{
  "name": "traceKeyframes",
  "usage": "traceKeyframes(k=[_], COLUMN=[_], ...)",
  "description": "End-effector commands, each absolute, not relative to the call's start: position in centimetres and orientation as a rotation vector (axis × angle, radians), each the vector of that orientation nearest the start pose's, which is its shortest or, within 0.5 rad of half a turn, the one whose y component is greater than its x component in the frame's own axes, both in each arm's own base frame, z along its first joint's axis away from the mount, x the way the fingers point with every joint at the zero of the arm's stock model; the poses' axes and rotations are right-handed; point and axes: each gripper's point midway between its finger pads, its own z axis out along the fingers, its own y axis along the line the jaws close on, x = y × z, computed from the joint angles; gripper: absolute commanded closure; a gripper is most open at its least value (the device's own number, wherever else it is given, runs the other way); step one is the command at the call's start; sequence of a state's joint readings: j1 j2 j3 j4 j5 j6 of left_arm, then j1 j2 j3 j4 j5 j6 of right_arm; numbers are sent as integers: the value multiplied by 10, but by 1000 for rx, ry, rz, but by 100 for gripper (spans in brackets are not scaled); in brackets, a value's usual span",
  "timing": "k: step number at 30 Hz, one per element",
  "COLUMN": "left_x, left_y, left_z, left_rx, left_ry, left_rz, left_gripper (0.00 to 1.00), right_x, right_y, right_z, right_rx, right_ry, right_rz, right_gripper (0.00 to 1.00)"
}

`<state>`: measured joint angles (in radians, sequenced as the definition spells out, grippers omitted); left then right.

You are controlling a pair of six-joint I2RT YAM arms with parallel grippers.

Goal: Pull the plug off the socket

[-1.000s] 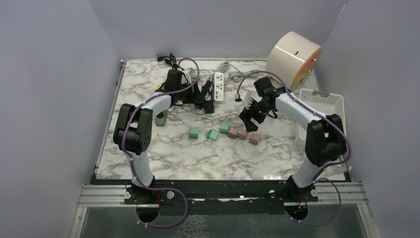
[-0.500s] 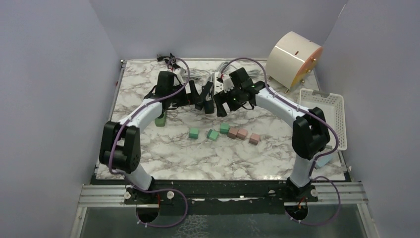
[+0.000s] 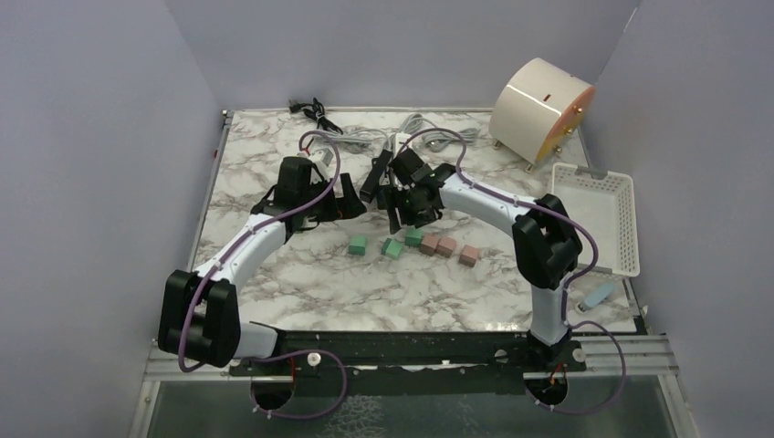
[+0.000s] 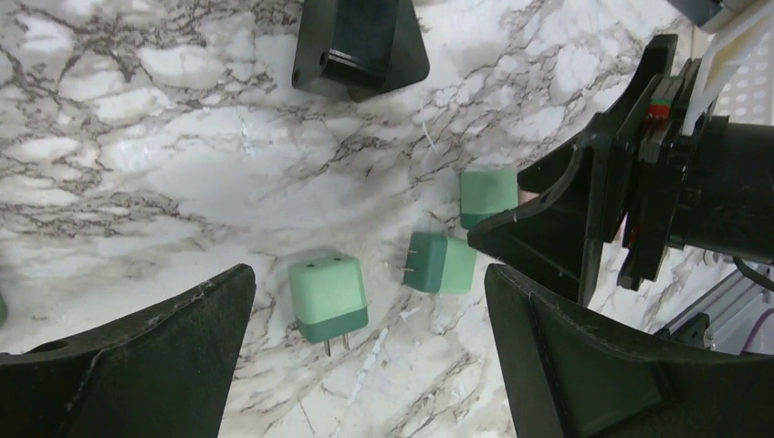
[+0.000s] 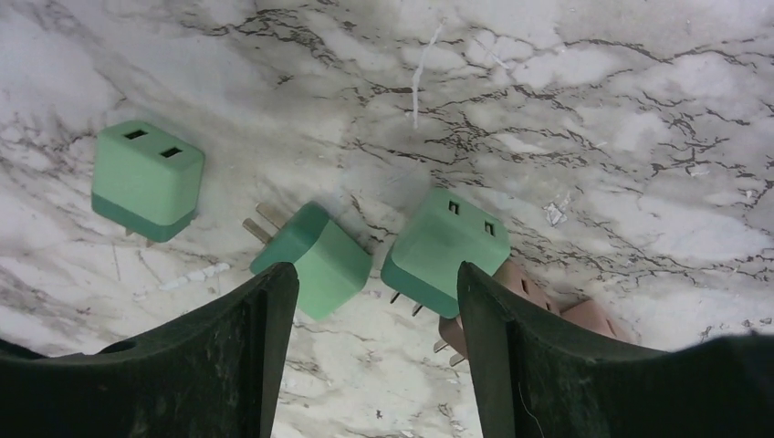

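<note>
- Green plugs point(image 5: 315, 258) lying loose on marble table point(image 5: 593, 109), right under right gripper point(image 5: 372, 274): risk of pinching an unplugged one instead of reaching the socket strip point(image 3: 396, 143), mostly hidden behind that arm.
- Risk too of knocking left gripper point(image 4: 367, 278), just beside.
- Both arms bent inward mid-table, right tool pointing mostly down, left tilted well off; left jaws spread wide, right partly parted, both empty.
</note>
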<state>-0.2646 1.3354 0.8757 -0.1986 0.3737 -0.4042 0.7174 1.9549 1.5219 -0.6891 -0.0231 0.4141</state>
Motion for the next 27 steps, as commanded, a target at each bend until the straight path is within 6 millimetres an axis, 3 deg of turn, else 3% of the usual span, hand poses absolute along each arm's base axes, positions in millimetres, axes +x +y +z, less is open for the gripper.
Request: traceKeyframes(k=[1, 7, 11, 19, 27], left_x=[322, 301, 287, 278, 272], left_y=[-177, -192, -200, -188, -185], left_z=[144, 146, 133, 101, 86], left_rx=[59, 216, 282, 140, 104], left_ry=[2299, 2284, 2326, 2435, 2484], left_rz=[-801, -851, -816, -743, -730], left_gripper=[1, 1, 1, 3, 4], right_x=[324, 330, 327, 319, 316], right_y=[285, 270, 272, 280, 296], right_z=[54, 58, 49, 31, 30], right_rx=[-284, -226, -227, -243, -287], right_ry=[2766, 2721, 2741, 2785, 2781], right_rz=[169, 74, 85, 149, 226], right_gripper=[31, 30, 30, 38, 45])
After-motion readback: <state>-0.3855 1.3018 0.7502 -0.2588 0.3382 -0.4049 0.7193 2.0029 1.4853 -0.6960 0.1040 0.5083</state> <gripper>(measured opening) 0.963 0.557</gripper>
